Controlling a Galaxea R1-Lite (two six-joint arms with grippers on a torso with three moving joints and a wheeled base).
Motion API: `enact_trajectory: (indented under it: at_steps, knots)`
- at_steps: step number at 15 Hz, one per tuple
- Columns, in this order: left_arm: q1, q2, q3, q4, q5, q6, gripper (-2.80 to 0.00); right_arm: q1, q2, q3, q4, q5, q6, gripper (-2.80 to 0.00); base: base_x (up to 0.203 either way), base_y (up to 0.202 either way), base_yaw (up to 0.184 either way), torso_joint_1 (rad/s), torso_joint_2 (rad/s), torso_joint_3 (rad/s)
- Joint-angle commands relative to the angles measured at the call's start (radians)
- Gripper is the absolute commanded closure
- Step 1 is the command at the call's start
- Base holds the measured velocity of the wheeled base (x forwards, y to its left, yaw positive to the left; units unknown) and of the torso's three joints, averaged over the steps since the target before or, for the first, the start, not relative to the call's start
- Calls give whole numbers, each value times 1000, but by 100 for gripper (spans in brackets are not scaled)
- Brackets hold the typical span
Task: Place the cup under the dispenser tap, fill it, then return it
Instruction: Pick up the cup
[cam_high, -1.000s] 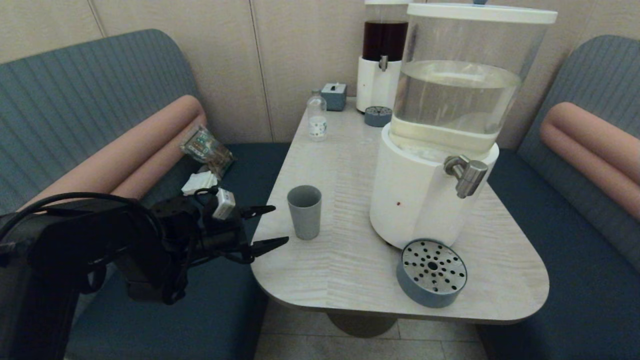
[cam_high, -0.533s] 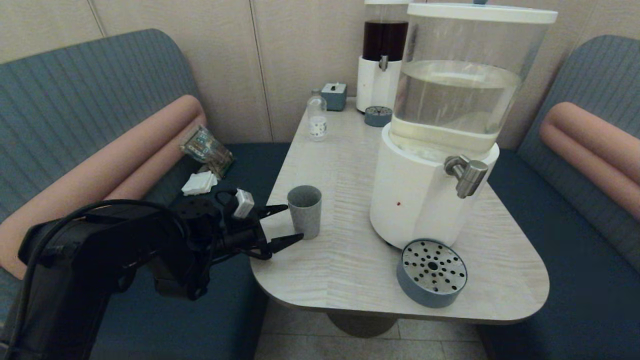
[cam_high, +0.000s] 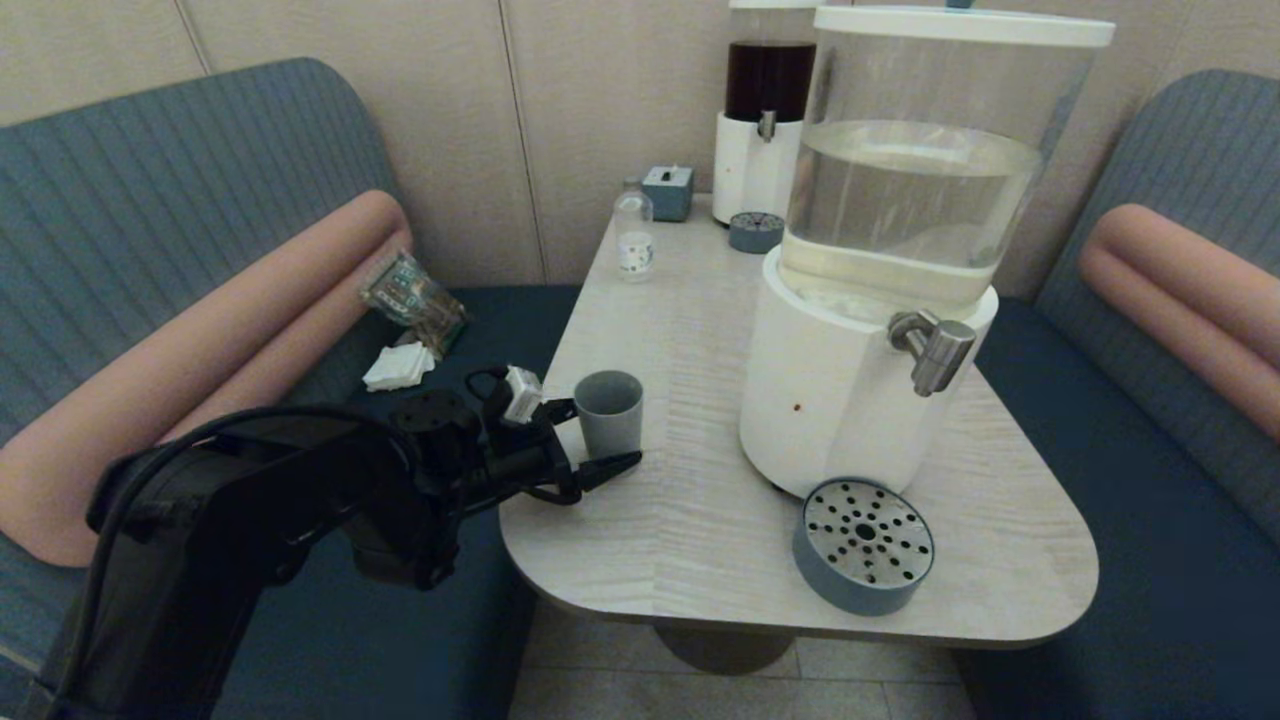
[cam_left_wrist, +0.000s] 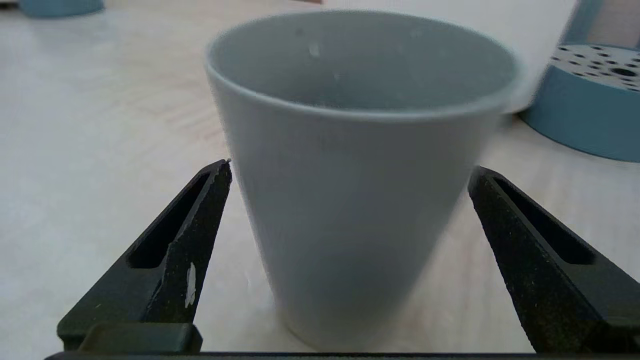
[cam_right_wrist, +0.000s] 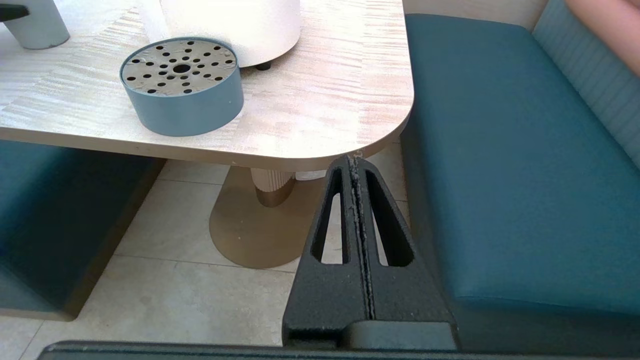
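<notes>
The plain matte grey-blue tapered cup (cam_high: 608, 412) stands upright and empty on the pale wood-grain table (cam_high: 700, 560), left of centre in the head view and well apart from the stubby brushed-metal dispenser tap (cam_high: 935, 350) on the big white-based dispenser (cam_high: 830, 400) at centre right. The left gripper (cam_high: 596, 438), reaching in from the lower left of the frame, has its black fingers (cam_left_wrist: 175, 250) spread wide on either side of the cup, not yet touching its wall. The right gripper (cam_right_wrist: 356, 165) hangs parked below the table's edge, fingers pressed together on nothing. The step in hand is the grasp. Next, the fingers should close gently on the cup's lower half, then carry it upright onto the round perforated grey-blue drip tray (cam_high: 865, 545) beneath the tap.
</notes>
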Motion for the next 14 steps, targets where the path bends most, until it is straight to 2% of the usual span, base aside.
enact_trajectory:
  at_steps: [1, 4, 5, 7, 10, 14]
  knots:
    - [-2, 27, -40, -8, 3, -1, -280, 0, 0, 0, 0, 0, -1, 0, 0, 0, 0, 0, 0, 0]
    - [-6, 47, -75, -8, 36, -8, -280, 0, 0, 0, 0, 0, -1, 0, 0, 0, 0, 0, 0, 0]
    - [-7, 55, -90, -8, 41, -7, 0, 0, 0, 0, 0, 0, -1, 0, 0, 0, 0, 0, 0, 0]
    - [-7, 65, -120, -8, 41, -8, 0, 0, 0, 0, 0, 0, -1, 0, 0, 0, 0, 0, 0, 0]
    - [-14, 52, -105, -8, 39, -7, 0, 0, 0, 0, 0, 0, -1, 0, 0, 0, 0, 0, 0, 0]
    - [-33, -73, -5, -8, 38, -7, 0, 0, 0, 0, 0, 0, -1, 0, 0, 0, 0, 0, 0, 0]
